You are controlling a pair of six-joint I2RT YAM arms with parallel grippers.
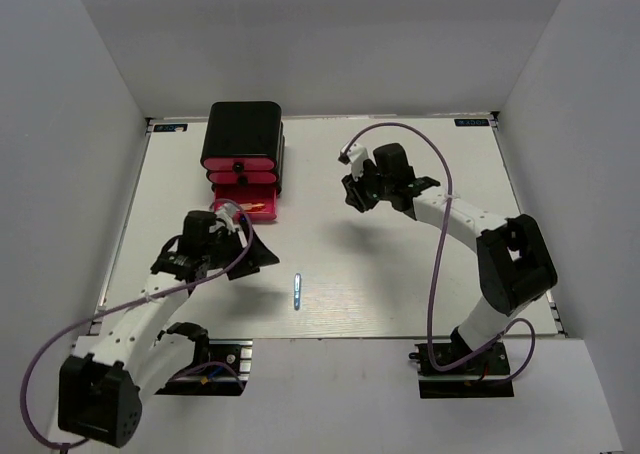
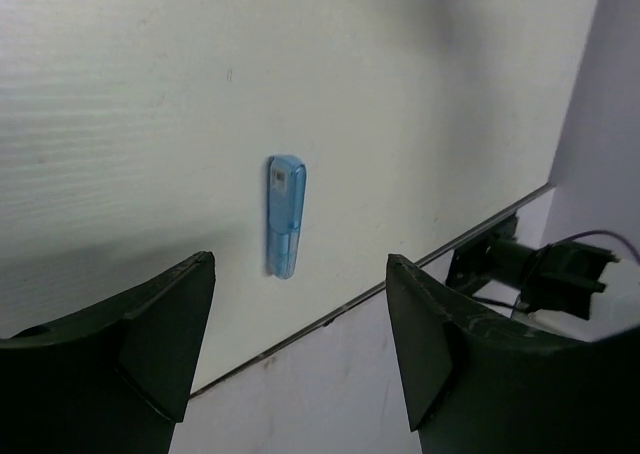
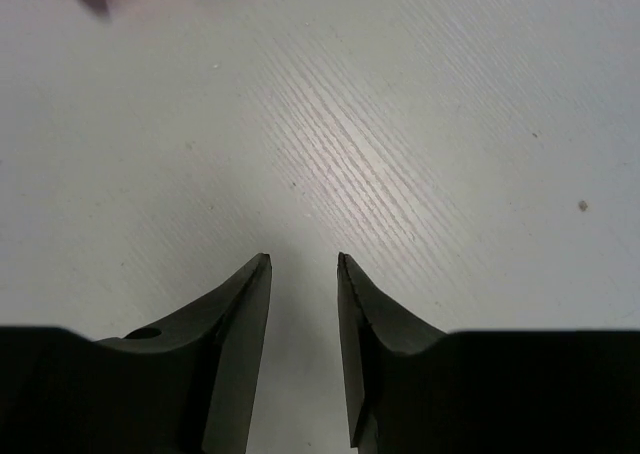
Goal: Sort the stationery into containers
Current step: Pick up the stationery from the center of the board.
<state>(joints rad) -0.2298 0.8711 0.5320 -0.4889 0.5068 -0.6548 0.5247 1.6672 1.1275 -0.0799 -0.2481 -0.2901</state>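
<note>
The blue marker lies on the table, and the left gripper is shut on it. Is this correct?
Not quite. The blue marker lies on the table, but the left gripper is open, not touching it; the left wrist view shows this.

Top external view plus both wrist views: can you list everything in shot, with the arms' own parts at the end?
blue-tipped clear marker: one, translucent blue, lying flat on the table near its front edge, between the two arms
black box: one, black, far left part of the table
pink drawers: three, pink with black knobs, stacked in the box, bottom one pulled open
orange item: one, orange, inside the open drawer, too small to identify
table: one, white
purple cables: two, purple, one looping along each arm
left claw: one, black, open, empty, aimed at the marker
right claw: one, black, slightly open, empty, above bare table
</note>
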